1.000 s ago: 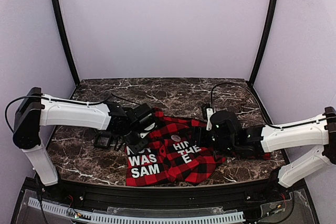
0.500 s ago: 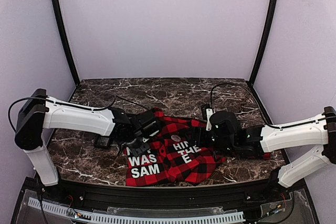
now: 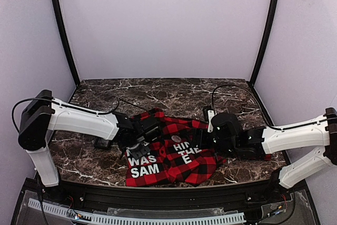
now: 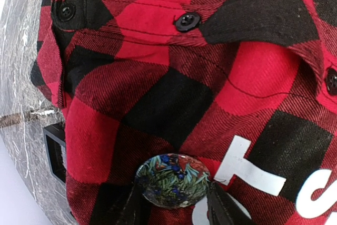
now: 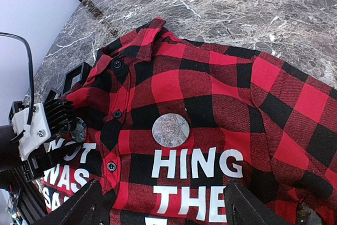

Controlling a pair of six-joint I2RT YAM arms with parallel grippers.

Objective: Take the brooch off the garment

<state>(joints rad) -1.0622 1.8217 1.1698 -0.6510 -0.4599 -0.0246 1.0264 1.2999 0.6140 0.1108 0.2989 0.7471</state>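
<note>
The left tool had its dark fingers either side of a round, glossy floral badge on the cloth; whether they gripped it could not be told. The right tool was spread wide over white block lettering. Just beyond it the brooch, a flat, mottled grey-white disc, sat on the woven red-and-black plaid garment, which lay across the veined marble tabletop.

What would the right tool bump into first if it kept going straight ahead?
The right tool would probably hit the garment first, at its white letters, just short of the grey brooch. Depth is unclear.
</note>
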